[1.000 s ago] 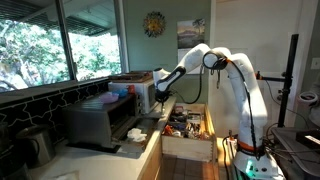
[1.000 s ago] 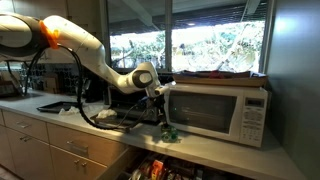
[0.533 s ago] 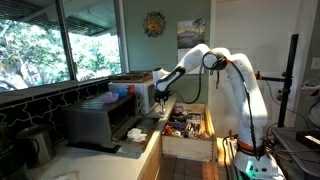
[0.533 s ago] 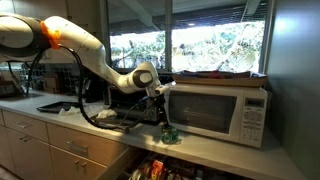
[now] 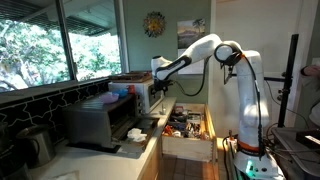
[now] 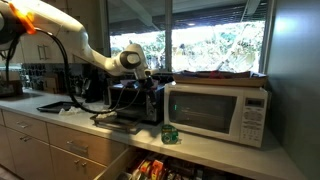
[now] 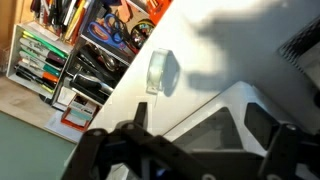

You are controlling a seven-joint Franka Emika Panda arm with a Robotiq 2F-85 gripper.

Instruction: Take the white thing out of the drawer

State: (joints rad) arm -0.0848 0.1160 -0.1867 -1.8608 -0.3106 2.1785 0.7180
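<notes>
pincer [image 7: 190,148] open, empty; small whitish round thing [image 7: 160,72] below it on pale countertop [image 7: 215,45], so i rise up and sideways.

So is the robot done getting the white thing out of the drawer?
Nearly done, it seems. A small pale thing sits on the counter, outside the open drawer. The gripper hovers above it, open and empty, so nothing is in hand. Little seems left.

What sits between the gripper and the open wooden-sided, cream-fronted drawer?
The pale countertop, carrying a small round whitish object in front of the white microwave. This shows in an exterior view and in the wrist view.
</notes>
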